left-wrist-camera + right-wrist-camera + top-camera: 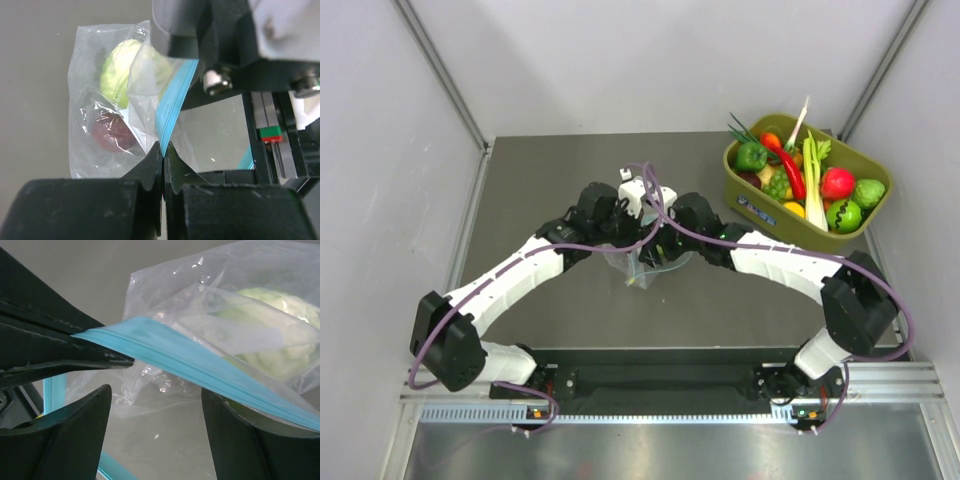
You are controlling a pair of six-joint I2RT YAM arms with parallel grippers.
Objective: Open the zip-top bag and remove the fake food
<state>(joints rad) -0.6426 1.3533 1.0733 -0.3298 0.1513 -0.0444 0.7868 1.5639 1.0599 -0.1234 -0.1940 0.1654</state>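
Note:
The zip-top bag (87,107) is clear and crinkly, with a teal-blue zip strip (172,102). It hangs between both arms at the table's middle (645,268). My left gripper (163,148) is shut on the zip strip, pinching one lip. Inside the bag are fake food pieces: a pale green cabbage (122,70) and a dark red piece (112,132). My right gripper (156,402) is open, its jaws wide apart just below the strip (200,360), holding nothing. The cabbage (277,342) shows behind the strip in the right wrist view.
An olive-green tub (760,208) stands at the back right, filled with toy fruit and vegetables, among them a red apple (837,182) and celery. Grey walls close in the table on both sides. The two wrists are close together above the bag.

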